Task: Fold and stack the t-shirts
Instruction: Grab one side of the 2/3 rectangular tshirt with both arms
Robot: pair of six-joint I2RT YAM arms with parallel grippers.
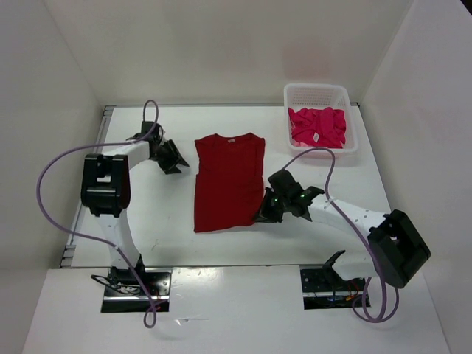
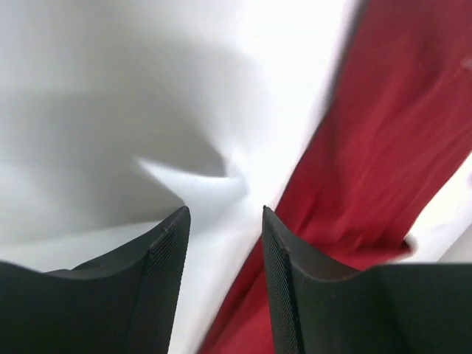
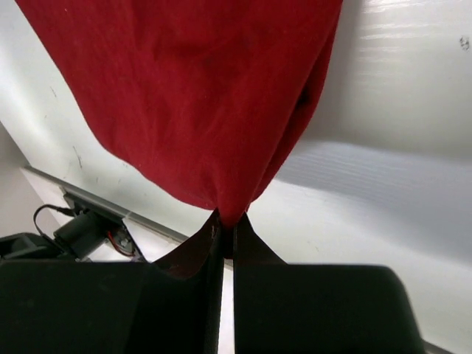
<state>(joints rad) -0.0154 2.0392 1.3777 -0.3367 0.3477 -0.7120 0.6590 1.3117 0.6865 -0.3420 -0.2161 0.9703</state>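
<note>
My left fingers (image 1: 171, 156) stand apart and empty just beside the dark red t-shirt (image 1: 228, 181), which lies flat mid-tabletop (image 1: 169, 240). My right fingers (image 1: 263, 214) are clamped on its near right hem corner. With only one corner held, I judge a fold could drag the cloth askew or the thin pinch could slip.

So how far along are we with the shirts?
Early. Done: the dark red shirt lies spread on the table, sleeves apparently tucked in. In hand: the right pincer is shut on its near right hem corner; the left pincer is open beside its collar end, holding nothing. Left: finish that fold, then the bright pink cloth in the basket; no stack exists.
</note>
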